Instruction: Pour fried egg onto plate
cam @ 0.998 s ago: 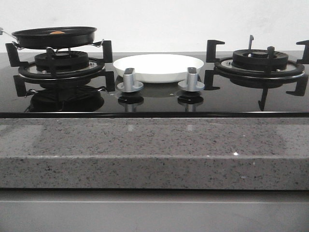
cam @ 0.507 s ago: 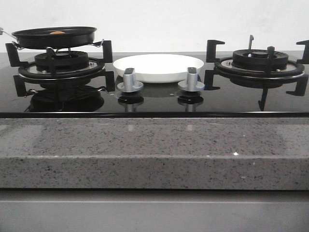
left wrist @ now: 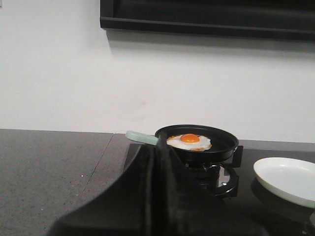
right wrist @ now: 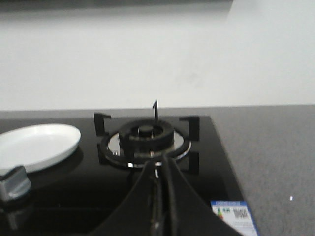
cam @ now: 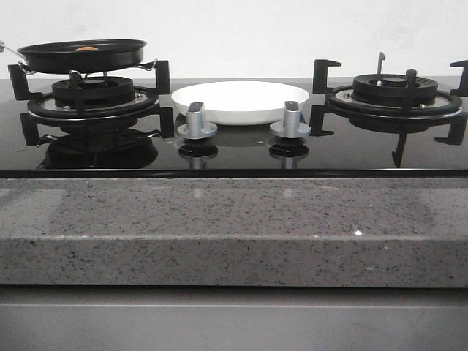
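**Nothing has shifted on the hob; the egg sits in the pan**

Since the earlier front frames nothing has moved: pan, plate and knobs lie exactly as they did a second ago.

The small flat fried egg, white with a round orange yolk, lies inside the small black round frying pan, which rests on the black pan supports of the left gas burner. A pale light-green handle sticks out from the pan's rim. From the front only an orange sliver of yolk shows above that rim.

The round, shallow, glossy white plate sits on the black glass hob between the two burners, just beside the pan's burner and behind two silver control knobs. It holds nothing. The right gas burner stands bare.

Neither arm appears in the front view. The left gripper shows its dark fingers pressed together with nothing between them, well short of the pan. The right gripper is likewise closed on nothing, facing the right burner. A grey speckled stone counter fronts the hob.
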{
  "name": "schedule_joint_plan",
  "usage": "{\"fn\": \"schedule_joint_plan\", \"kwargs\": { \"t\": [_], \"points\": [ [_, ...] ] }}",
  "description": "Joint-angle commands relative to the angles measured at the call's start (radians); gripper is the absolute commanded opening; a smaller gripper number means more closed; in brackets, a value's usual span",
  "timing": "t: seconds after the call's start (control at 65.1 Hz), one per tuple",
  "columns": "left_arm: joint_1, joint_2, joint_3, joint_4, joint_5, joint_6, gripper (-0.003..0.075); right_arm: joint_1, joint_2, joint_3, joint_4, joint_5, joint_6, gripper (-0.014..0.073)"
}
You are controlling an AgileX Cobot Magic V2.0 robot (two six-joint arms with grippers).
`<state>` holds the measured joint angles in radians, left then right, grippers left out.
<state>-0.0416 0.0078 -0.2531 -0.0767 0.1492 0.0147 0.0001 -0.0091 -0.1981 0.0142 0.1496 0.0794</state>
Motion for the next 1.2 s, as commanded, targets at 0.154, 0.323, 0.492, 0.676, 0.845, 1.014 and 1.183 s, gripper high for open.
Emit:
{"fn": "schedule_joint_plan", "kwargs": {
  "t": [0.154,0.323,0.492,0.676,0.845,1.014,1.183],
  "points": [
    [0.004,0.174,-0.303,-0.009,0.192,-0.007,-0.0019,-0.005,0.131,-0.311,-0.055,0.101,-0.001,-0.0067],
    [0.004,0.277,-0.396,-0.009,0.241,-0.007,-0.0019,-0.005,0.259,-0.436,-0.055,0.194,-0.001,-0.0067],
    [0.004,0.329,-0.394,-0.009,0.214,-0.007,-0.0019,-0.005,0.332,-0.446,-0.055,0.194,-0.001,-0.0067],
    [0.004,0.341,-0.394,-0.009,0.217,-0.007,-0.0019,-0.005,0.34,-0.446,-0.054,0.194,-0.001,-0.0067],
    [0.004,0.341,-0.394,-0.009,0.212,-0.007,-0.0019,-0.005,0.34,-0.446,-0.054,0.194,-0.001,-0.0067],
    [0.004,0.341,-0.394,-0.012,0.211,-0.007,-0.0018,-0.005,0.34,-0.445,-0.055,0.205,-0.001,-0.0065],
    [0.009,0.341,-0.394,-0.008,0.207,-0.007,0.0111,-0.005,0.345,-0.445,-0.066,0.204,-0.001,0.0192]
  ]
}}
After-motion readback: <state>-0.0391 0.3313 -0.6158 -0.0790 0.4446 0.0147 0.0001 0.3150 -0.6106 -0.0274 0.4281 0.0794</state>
